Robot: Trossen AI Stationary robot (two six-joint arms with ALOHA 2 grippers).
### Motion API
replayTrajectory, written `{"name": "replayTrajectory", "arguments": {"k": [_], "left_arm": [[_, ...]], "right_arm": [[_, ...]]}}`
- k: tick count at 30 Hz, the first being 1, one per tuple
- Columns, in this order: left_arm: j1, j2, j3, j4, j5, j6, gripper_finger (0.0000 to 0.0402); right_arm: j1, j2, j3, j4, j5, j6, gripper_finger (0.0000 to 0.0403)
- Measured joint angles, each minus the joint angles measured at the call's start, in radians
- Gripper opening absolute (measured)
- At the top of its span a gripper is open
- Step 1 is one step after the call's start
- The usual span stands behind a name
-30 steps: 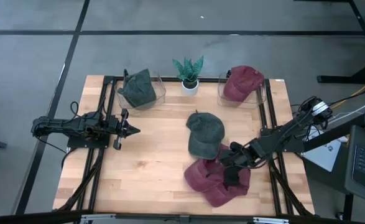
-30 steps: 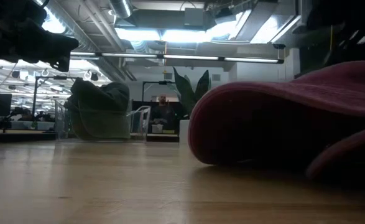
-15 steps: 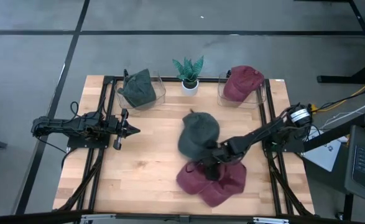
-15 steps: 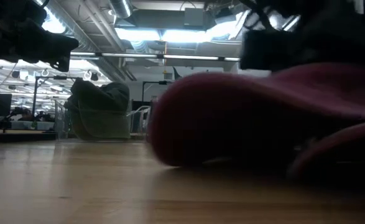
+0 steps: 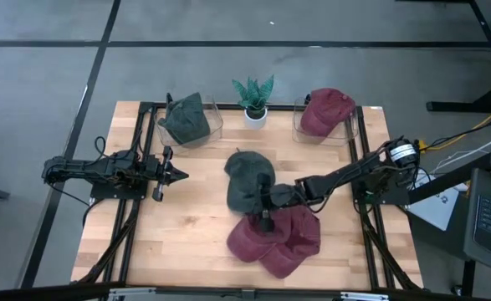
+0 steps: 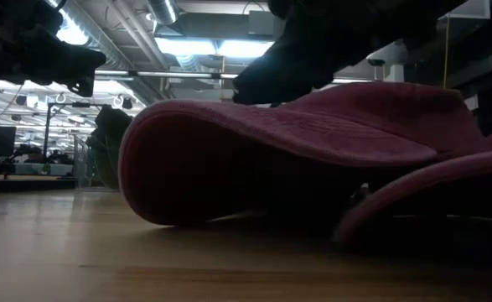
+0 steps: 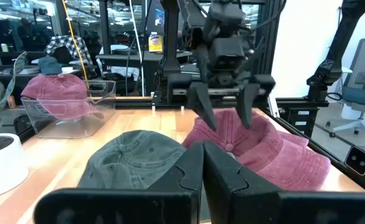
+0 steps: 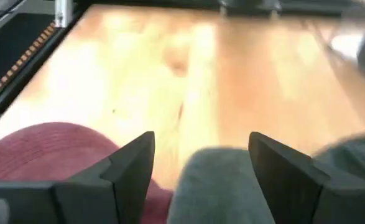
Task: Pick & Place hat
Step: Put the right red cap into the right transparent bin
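A loose green hat [image 5: 243, 186] lies mid-table, its near edge over two red hats [image 5: 274, 241] that rest flat on the wood. My right gripper [image 5: 264, 211] reaches in from the table's right and stands open over that overlap. The left wrist view shows it [image 7: 227, 124] pointing down in front of the red hats [image 7: 269, 149], beside the green hat [image 7: 135, 165]. My left gripper [image 5: 178, 175] is shut and waits above the table's left side. In the low view a red hat [image 6: 296, 159] fills the foreground. My right gripper comes slanting down from the table's right, open, at the spot where the green hat's near edge [image 8: 216, 180] meets a red hat [image 8: 51, 146]. Green cloth lies between the two fingers [image 8: 132, 165]. I cannot tell whether the fingertips touch the cloth.
At the far edge stand a clear bin holding a green hat [image 5: 186, 121], a small potted plant [image 5: 253, 99] and a clear bin holding a red hat [image 5: 324, 113]. Black rails run along the left and right sides. Bare wood lies at near left.
My right gripper has swept from over the red hats toward the table's left. The green hat has slid left with it, and the red hats have shifted left too, one now filling more of the low view.
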Motion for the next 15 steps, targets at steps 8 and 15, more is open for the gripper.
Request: {"name": "replayTrajectory", "arguments": {"k": [8,15], "left_arm": [[0.0,0.0,0.0,0.0,0.0,0.0,0.0006],[0.0,0.0,0.0,0.0,0.0,0.0,0.0006]], "right_arm": [[0.028,-0.174,0.0,-0.329,-0.192,0.357,0.0259],[0.125,-0.26,0.001,-0.684,-0.322,0.646,0.0259]]}}
